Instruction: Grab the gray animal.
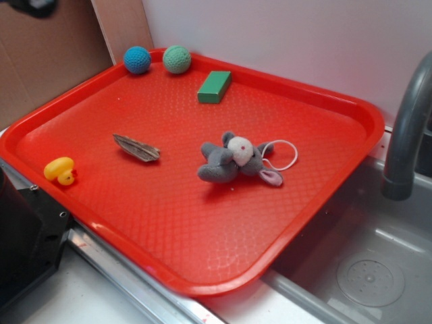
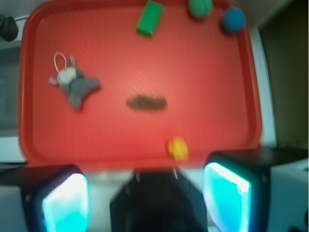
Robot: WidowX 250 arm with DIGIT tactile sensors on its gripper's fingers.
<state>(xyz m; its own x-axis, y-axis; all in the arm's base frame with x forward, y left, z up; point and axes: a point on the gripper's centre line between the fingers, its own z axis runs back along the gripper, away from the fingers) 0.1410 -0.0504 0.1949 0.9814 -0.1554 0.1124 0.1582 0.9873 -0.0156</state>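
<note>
Wrist view: we are seeing our gripper [image 2: 146,193] hanging with jaws spread wide, holding nothing, just off the red tray's [image 1: 202,256] edge, while the gray mouse [image 1: 236,162] is lying toward the tray's left side, well apart.

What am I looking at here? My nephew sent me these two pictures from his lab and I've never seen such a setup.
It is a small robot arm set to pick up a toy. One picture looks at the scene from the side. The other comes from a camera on the arm's wrist, looking down past its gripper; the two glowing blue blocks are its fingers, spread apart and holding nothing. On the red tray lie a gray plush mouse, a yellow duck, a green block, a blue ball, a green ball and a brownish scrap. A sink sits beside the tray.
</note>
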